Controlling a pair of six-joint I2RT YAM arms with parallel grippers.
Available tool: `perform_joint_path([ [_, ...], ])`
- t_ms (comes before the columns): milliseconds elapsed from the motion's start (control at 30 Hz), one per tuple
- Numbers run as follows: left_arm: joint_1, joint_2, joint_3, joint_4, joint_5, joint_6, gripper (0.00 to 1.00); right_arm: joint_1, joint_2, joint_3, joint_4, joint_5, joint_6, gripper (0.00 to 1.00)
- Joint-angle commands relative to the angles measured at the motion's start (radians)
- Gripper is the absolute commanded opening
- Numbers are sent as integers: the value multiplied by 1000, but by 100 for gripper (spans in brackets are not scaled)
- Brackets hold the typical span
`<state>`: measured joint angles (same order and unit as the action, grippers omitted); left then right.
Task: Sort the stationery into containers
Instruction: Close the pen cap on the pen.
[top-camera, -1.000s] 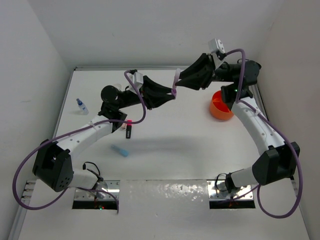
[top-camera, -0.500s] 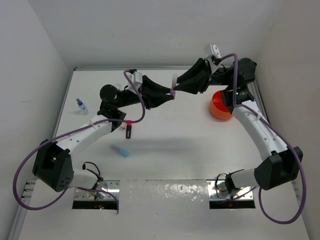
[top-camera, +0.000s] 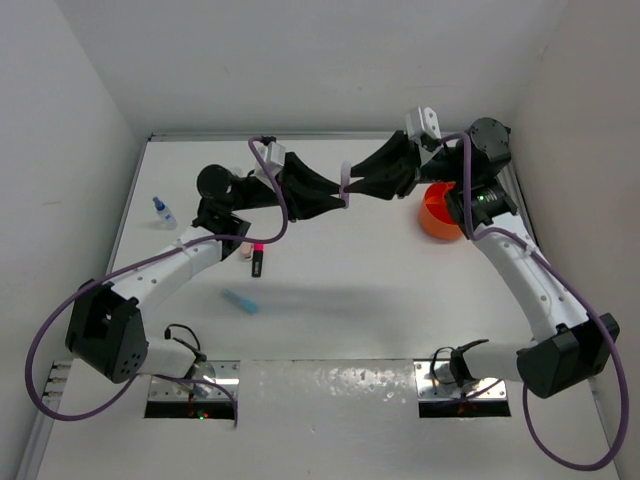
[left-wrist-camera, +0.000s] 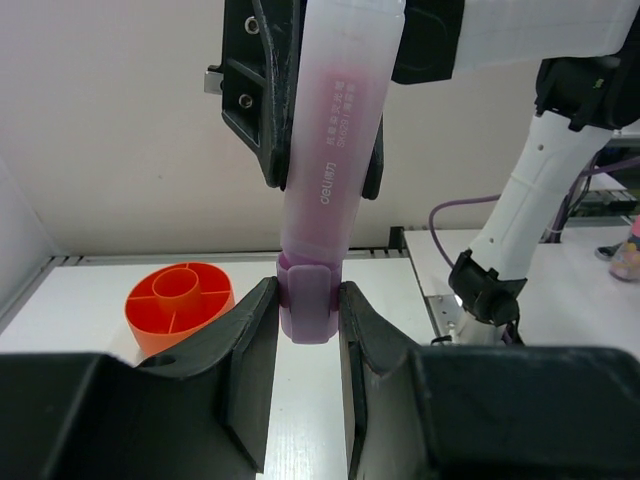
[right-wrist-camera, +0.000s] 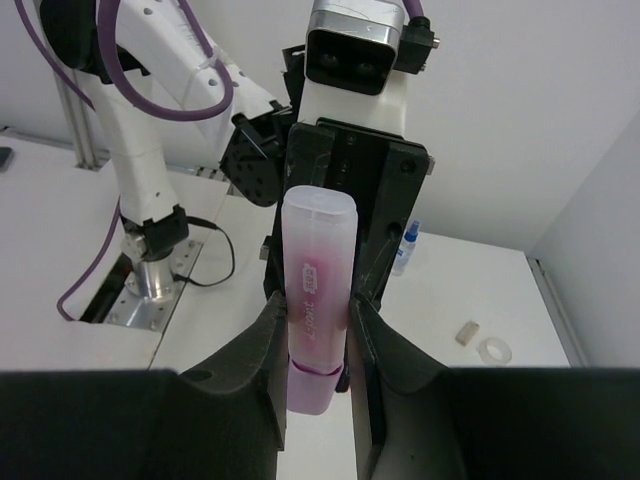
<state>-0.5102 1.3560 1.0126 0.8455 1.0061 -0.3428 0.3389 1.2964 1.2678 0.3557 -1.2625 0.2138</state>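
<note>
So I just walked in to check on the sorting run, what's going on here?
Both arms hold one pink highlighter in the air between them. The left gripper and the right gripper are each shut on one end of it. The orange tub sits on the table near the right arm. A black marker, a light-blue highlighter and a blue-capped bottle lie on the left side, not yet sorted.
</note>
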Motion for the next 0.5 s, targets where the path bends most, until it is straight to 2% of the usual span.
perform_joint_path([
  [0, -11, -37, 61, 147, 12, -44, 0, 23, 14, -21, -67, -23, -47, 0],
  [100, -25, -38, 61, 182, 29, -51, 0, 29, 24, -7, -51, -49, 10, 0],
  [300, -39, -41, 64, 201, 48, -51, 0, 29, 38, -24, 191, -103, 227, 0],
  [467, -39, -60, 57, 201, 49, -48, 0, 31, 27, -41, 204, -110, 243, 0],
])
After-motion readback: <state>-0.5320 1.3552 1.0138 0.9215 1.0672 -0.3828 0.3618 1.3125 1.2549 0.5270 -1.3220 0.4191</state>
